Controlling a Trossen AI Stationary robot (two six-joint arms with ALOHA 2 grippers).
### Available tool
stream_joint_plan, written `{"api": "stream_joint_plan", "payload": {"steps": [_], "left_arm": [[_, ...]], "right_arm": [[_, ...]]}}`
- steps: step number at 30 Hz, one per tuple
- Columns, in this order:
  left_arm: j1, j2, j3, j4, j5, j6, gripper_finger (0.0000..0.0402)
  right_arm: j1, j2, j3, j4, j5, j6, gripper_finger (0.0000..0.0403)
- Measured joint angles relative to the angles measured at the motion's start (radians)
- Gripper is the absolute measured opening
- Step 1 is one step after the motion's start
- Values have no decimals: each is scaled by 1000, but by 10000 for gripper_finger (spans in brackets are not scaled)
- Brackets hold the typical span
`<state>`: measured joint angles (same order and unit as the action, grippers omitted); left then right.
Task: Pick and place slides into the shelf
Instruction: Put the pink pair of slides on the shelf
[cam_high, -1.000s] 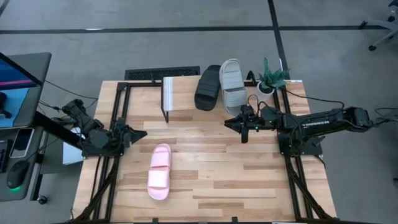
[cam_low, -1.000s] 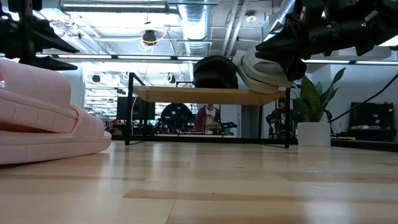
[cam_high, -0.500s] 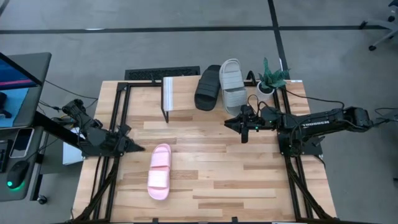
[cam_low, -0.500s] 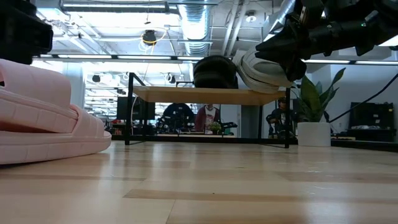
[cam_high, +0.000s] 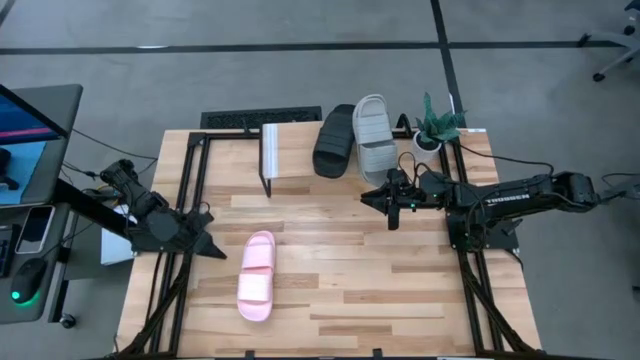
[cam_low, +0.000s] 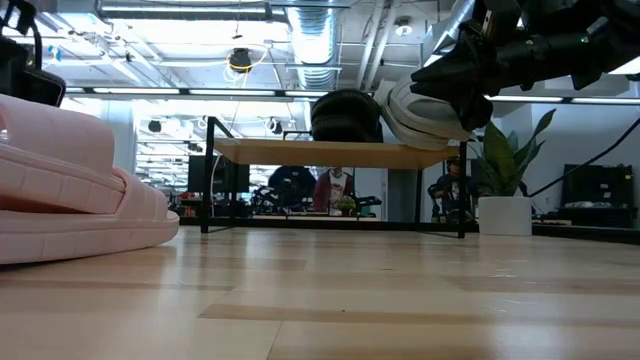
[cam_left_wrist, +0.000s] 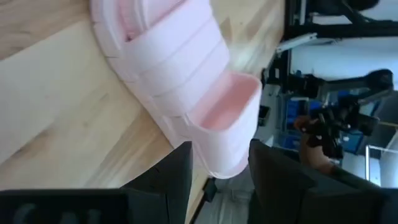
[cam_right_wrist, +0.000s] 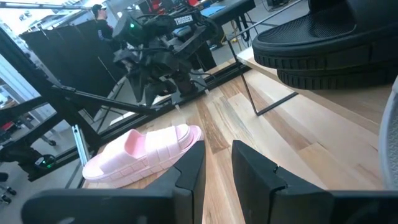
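A pale pink slide (cam_high: 256, 276) lies sole down on the table, left of centre; it also shows in the low view (cam_low: 70, 200). My left gripper (cam_high: 214, 250) is open just left of its far end, and the slide's end (cam_left_wrist: 230, 124) shows between and beyond the fingers without touching them. A black slide (cam_high: 334, 140) and a light grey slide (cam_high: 375, 135) lie side by side on the shelf's plank top (cam_high: 295, 155). My right gripper (cam_high: 372, 198) hovers open and empty just in front of the grey slide's near end.
A potted plant (cam_high: 437, 126) stands at the table's far right corner, beside the shelf. Black frame rails run along the left (cam_high: 170, 290) and right (cam_high: 478, 290) edges. The shelf's left part is bare. A monitor and desk stand off the table's left.
My left gripper has gone toward the table's near edge, ending beside the pink slide's far end. The slides and my right gripper have kept still.
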<state>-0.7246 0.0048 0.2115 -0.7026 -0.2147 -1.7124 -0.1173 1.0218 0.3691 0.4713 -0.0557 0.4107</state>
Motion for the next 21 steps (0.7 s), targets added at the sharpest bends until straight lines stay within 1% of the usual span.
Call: {"api": "stream_joint_plan", "payload": {"steps": [5, 9, 15, 21], "left_arm": [[0, 1, 0, 2, -52, -22, 146], [0, 35, 0, -21, -83, -37, 146], [0, 147, 0, -16, -89, -59, 146], [0, 269, 0, 76, -87, -64, 146]], "right_arm": [[0, 0, 0, 0, 0, 0, 69], [0, 0, 0, -1, 0, 0, 69], [0, 0, 0, -4, 0, 0, 69], [0, -1, 1, -35, 0, -3, 69]]}}
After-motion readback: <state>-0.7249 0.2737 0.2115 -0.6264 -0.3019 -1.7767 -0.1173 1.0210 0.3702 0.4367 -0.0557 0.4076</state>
